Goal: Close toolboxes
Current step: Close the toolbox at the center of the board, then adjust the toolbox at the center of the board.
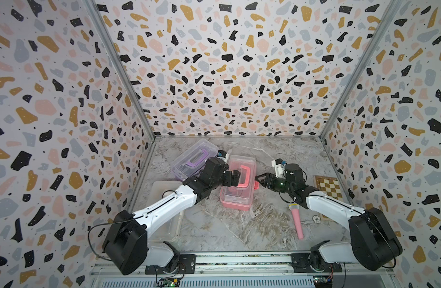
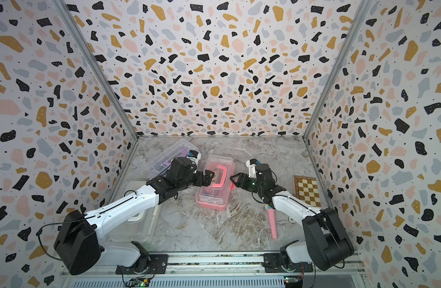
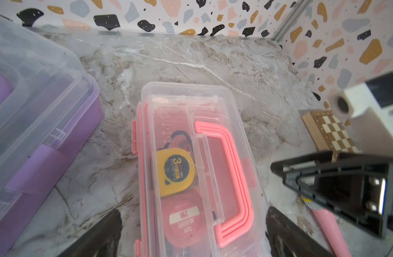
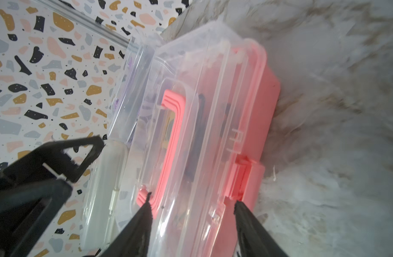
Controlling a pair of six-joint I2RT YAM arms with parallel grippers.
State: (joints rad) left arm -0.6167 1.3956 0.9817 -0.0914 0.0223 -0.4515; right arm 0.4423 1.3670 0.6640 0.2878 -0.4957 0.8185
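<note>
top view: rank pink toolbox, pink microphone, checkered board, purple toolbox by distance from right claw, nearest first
1. pink toolbox, just ahead of the right claw
2. pink microphone, under that arm
3. checkered board, by the right wall
4. purple toolbox, far-left corner

Centre of the marble tabletop: pink-based clear-lidded toolbox, with purple-based clear-lidded toolbox behind-left, white-based translucent toolbox front-left, pink toy microphone right, brown checkered board far right.
</note>
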